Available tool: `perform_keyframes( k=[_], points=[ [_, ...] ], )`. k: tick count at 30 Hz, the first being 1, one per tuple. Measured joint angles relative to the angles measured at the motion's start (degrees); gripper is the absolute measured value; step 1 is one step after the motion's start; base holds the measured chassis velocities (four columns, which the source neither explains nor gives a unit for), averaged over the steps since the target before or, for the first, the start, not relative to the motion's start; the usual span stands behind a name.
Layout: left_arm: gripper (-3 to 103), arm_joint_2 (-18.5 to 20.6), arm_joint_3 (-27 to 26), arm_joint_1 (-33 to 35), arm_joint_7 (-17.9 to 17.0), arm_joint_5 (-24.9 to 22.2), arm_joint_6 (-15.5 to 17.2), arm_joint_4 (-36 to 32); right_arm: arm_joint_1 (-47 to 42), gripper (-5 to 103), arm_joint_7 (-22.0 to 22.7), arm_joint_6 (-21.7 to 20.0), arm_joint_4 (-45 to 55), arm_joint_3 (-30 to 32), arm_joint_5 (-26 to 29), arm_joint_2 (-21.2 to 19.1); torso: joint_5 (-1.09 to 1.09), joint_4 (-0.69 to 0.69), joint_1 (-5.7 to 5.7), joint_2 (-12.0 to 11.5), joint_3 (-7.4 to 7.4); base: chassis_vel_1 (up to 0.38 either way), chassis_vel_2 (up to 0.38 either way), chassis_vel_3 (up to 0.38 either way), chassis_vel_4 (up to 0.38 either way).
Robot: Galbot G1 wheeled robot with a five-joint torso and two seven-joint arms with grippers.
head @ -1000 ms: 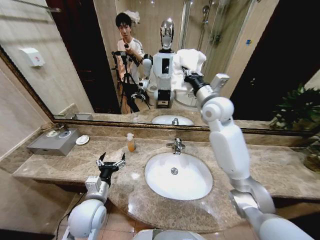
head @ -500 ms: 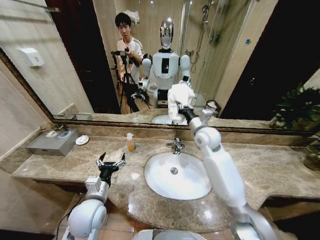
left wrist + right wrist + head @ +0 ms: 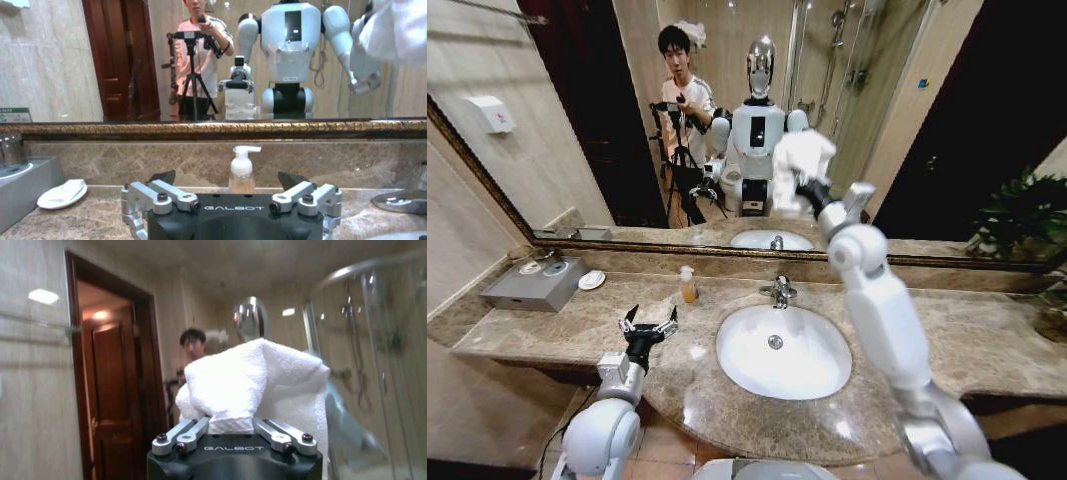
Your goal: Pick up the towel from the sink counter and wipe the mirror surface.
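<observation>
Now the right gripper (image 3: 815, 190) is pressing the towel (image 3: 801, 160) against the mirror surface (image 3: 577, 110), high above the sink counter (image 3: 987, 345); its jaws are clenched on the lower fold of the towel, and the rest of the cloth is standing up in a lump beyond the fingertips, between them and the glass. To my judgement the wiping step is going on, and to do it well the arm is needing to keep the soft bundle, not the metal fingers, touching the glass, with steady light pressure and overlapping strokes. A loose grip could be letting the cloth slip out. The left gripper (image 3: 649, 327) is waiting with released, spread jaws over the counter, with the soap bottle (image 3: 688, 285) just ahead of its fingertips.
</observation>
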Motion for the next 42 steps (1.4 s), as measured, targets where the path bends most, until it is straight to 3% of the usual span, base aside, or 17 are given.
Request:
perform_keyframes(
  k=[5, 12, 17, 21, 27, 32, 42],
  points=[
    [100, 0.0, 0.0, 0.0, 0.0, 0.0, 0.0, 0.0, -1.6, 12, -0.7, 0.8, 0.2, -1.4, -2.0, 0.5, 0.01, 0.0, 0.0, 0.0, 0.0, 0.0, 0.0, 0.0, 0.0],
    [100, 0.0, 0.0, 0.0, 0.0, 0.0, 0.0, 0.0, 10.2, 12, 2.9, -0.9, 0.9, -2.3, 2.3, -1.1, -0.01, 0.02, 0.0, 0.0, 0.0, 0.0, 0.0, 0.0, 0.0],
    [100, 0.0, 0.0, 0.0, 0.0, 0.0, 0.0, 0.0, 13.9, 12, 3.1, -1.4, 1.0, -1.7, 2.6, -1.1, -0.02, 0.0, 0.0, 0.0, -0.01, 0.0, 0.0, 0.0, 0.0],
    [100, 0.0, 0.0, 0.0, 0.0, 0.0, 0.0, 0.0, 11.7, 12, 2.3, -1.3, -0.5, -2.6, 1.6, -0.4, -0.01, 0.01, 0.0, 0.0, -0.01, 0.0, 0.0, 0.0, 0.0],
    [100, 0.0, 0.0, 0.0, 0.0, 0.0, 0.0, 0.0, 0.6, 12, -0.6, 0.6, -1.5, -3.9, -4.2, 3.2, 0.0, 0.0, 0.0, 0.0, 0.0, 0.0, 0.0, 0.0, 0.0],
    [100, 0.0, 0.0, 0.0, 0.0, 0.0, 0.0, 0.0, -0.1, 12, -0.7, 0.9, -2.2, -4.9, -4.3, 4.3, -0.01, 0.0, 0.0, 0.0, 0.0, 0.0, 0.0, 0.0, 0.0],
    [100, 0.0, 0.0, 0.0, 0.0, 0.0, 0.0, 0.0, 14.0, 12, 3.9, -1.6, 0.1, -3.9, 2.2, 2.0, -0.02, 0.0, 0.01, 0.0, 0.0, 0.0, 0.0, 0.0, 0.0]
  ],
)
